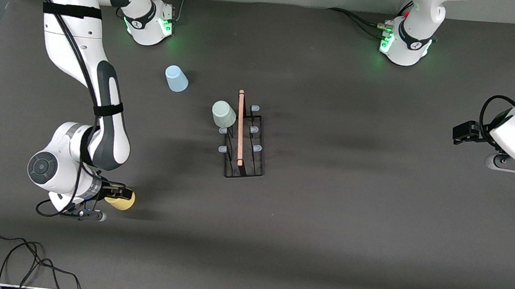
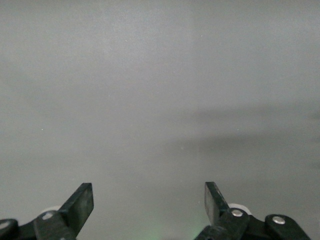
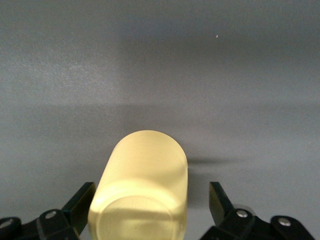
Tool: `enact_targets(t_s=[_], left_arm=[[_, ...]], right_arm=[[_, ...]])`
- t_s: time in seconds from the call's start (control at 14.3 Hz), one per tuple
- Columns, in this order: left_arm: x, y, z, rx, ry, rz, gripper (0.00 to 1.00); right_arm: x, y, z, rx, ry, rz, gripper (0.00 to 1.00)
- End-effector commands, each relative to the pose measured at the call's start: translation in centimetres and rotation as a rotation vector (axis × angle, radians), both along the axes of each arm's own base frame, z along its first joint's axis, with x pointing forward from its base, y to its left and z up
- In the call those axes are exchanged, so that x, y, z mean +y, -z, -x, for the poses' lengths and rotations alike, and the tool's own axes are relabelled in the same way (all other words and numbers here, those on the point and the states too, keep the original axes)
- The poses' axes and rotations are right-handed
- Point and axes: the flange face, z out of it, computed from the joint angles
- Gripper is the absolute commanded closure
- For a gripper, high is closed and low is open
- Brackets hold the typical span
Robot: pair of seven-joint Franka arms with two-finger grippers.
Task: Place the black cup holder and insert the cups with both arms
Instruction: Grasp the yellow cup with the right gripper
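Observation:
The black cup holder (image 1: 244,160) stands mid-table, its wooden rod handle (image 1: 240,128) on top. A mint cup (image 1: 224,113) sits over a prong at the holder's end farther from the front camera. The light blue cup (image 1: 176,79) stands upside down on the table, toward the right arm's base. My right gripper (image 1: 119,195) (image 3: 151,195) is open with a finger on each side of the yellow cup (image 1: 123,201) (image 3: 145,175); a gap shows beside one finger (image 3: 216,197). My left gripper (image 1: 460,133) (image 2: 149,192) waits open and empty over bare table at the left arm's end.
Black cables (image 1: 11,257) lie loose on the table edge nearest the front camera, at the right arm's end. Both arm bases (image 1: 153,23) (image 1: 404,42) glow green along the table's edge farthest from that camera. Dark grey table (image 1: 351,212) surrounds the holder.

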Motion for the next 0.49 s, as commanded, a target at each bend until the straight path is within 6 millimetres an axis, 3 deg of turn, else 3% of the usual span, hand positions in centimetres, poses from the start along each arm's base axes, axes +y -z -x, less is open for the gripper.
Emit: enact_targets(t_s=[0.0,0.14,0.21,0.28,0.42], left_arm=[[0.1,-0.5,0.7,-0.017,0.01,0.007,0.01],[0.1,-0.5,0.7,-0.017,0.01,0.007,0.01],[0.1,-0.5,0.7,-0.017,0.01,0.007,0.01],[0.0,-0.5,0.7,-0.017,0.012,0.007,0.01],[0.0,-0.5,0.7,-0.017,0.012,0.007,0.01]], right_arm=[[-0.1,-0.3,0.7,-0.003,0.002,-0.024,0.45],[0.3,-1.9,0.3,-0.015,0.003,-0.036,0.93],[0.5,-3.3,0.1,-0.002,0.001,-0.049,1.0],[0.8,-5.4,-0.3,-0.001,-0.005,-0.063,1.0],[0.8,-11.0,-0.7,0.001,0.044,-0.075,1.0]])
